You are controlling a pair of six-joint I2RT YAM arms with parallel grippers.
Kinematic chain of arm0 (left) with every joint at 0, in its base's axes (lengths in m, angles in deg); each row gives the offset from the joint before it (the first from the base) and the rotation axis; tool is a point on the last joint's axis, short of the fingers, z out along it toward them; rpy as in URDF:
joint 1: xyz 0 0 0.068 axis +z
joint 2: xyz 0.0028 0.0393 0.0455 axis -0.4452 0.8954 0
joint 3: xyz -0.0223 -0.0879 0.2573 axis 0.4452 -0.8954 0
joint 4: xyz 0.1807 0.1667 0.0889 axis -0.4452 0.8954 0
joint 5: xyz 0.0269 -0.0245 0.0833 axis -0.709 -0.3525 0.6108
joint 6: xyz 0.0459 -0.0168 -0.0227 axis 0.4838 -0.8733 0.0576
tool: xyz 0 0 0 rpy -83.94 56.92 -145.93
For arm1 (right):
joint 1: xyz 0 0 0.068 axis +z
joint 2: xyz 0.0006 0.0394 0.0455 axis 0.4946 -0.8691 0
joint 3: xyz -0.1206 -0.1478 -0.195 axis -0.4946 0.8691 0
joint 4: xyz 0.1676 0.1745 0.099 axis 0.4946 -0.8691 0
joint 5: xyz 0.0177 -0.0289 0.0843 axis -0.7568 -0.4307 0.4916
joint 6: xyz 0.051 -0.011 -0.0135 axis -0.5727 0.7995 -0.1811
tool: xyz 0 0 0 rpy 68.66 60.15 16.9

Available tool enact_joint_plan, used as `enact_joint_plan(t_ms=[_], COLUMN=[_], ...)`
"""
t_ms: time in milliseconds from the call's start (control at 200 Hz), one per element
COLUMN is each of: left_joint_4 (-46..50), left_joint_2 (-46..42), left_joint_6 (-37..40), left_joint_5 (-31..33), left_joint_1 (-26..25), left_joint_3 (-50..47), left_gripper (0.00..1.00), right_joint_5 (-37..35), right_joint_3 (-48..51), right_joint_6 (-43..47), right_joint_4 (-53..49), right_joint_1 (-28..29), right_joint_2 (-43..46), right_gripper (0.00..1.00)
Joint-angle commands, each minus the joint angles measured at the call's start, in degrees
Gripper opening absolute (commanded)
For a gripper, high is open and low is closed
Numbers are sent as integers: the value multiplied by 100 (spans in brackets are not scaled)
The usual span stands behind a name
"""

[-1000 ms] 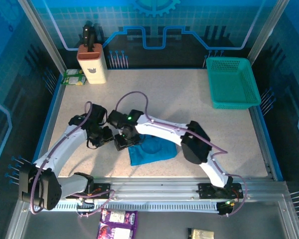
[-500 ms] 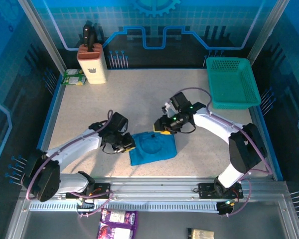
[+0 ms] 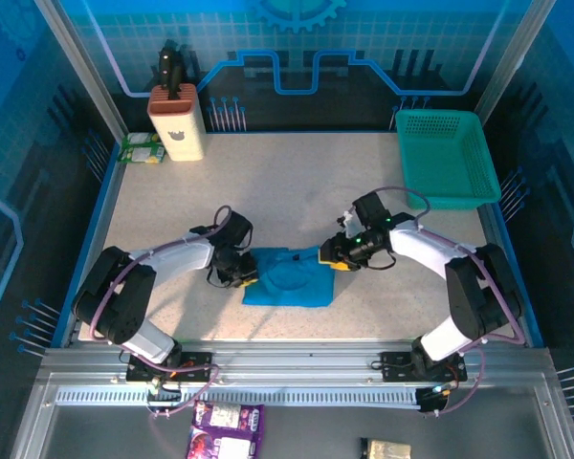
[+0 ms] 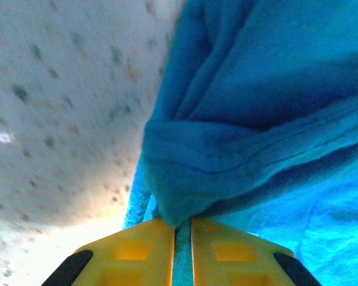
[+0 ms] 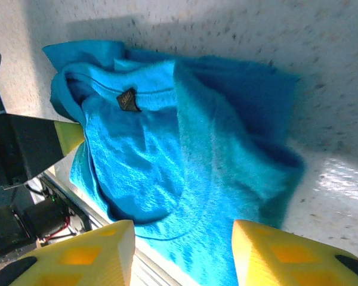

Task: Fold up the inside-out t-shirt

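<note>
The inside-out t-shirt (image 3: 289, 279) lies as a small blue bundle on the speckled table, near the front middle. My left gripper (image 3: 241, 275) is at its left edge. In the left wrist view its yellow fingers (image 4: 137, 250) are shut on a fold of the blue t-shirt (image 4: 256, 113), with cloth pinched in the narrow gap. My right gripper (image 3: 331, 256) is at the shirt's right edge. In the right wrist view it (image 5: 182, 253) stands open, low over the t-shirt (image 5: 167, 155). A small dark neck label (image 5: 129, 100) faces up.
A teal mesh basket (image 3: 447, 158) stands at the back right. A knife block (image 3: 177, 122) and a green packet (image 3: 141, 148) are at the back left. The metal front rail (image 3: 297, 359) runs just near the shirt.
The right arm has swung from the shirt's left side over to its right edge. The left gripper has moved in to the left edge and closed on cloth. The shirt still lies in a small bundle.
</note>
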Motion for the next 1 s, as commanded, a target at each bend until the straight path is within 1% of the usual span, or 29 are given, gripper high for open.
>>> enact_joint_plan(t_ms=[0, 120, 170, 225, 290, 355, 510, 640, 685, 730, 775, 891, 946, 966, 996], left_joint_4=[45, 127, 108, 123, 218, 244, 219, 101, 100, 149, 260, 606, 722, 757, 804], left_joint_2=[-175, -423, -433, -311, -61, 223, 856, 1025, 1010, 942, 847, 433, 291, 261, 231], left_joint_6=[470, 776, 939, 1180, 1450, 1617, 1879, 1956, 2000, 2044, 2090, 2172, 2213, 2224, 2226], left_joint_5=[184, -122, -225, -430, -618, -754, -1103, -1392, -1431, -1420, -1251, -723, -668, -676, -675], left_joint_1=[251, 683, 822, 921, 954, 952, 952, 952, 952, 952, 952, 952, 952, 952, 952], left_joint_3=[144, 286, 358, 504, 752, 944, 1152, 1106, 1088, 1074, 1069, 1081, 1096, 1100, 1105], left_gripper=[19, 26, 31, 36, 39, 39, 38, 32, 30, 29, 30, 34, 36, 36, 36], right_joint_5=[-120, -259, -338, -433, -540, -619, -524, -476, -438, -409, -409, -508, -574, -576, -568], right_joint_3=[195, 268, 292, 276, 228, 188, 130, 134, -48, -83, -126, -249, -292, -313, -333], right_joint_6=[110, 328, 399, 485, 552, 599, 589, 539, 518, 503, 501, 523, 525, 525, 525], right_joint_4=[141, 152, 163, 141, 132, 156, 313, 403, 433, 441, 416, 260, 186, 181, 179], right_joint_1=[-123, -140, -141, -141, -141, -142, -143, -133, -125, -108, -84, -38, -28, -19, -6], right_joint_2=[194, 93, 37, -54, -147, -227, -460, -563, -590, -608, -600, -566, -530, -516, -494], right_gripper=[47, 47, 47, 47, 48, 48, 48, 46, 44, 41, 36, 14, 3, 0, 0])
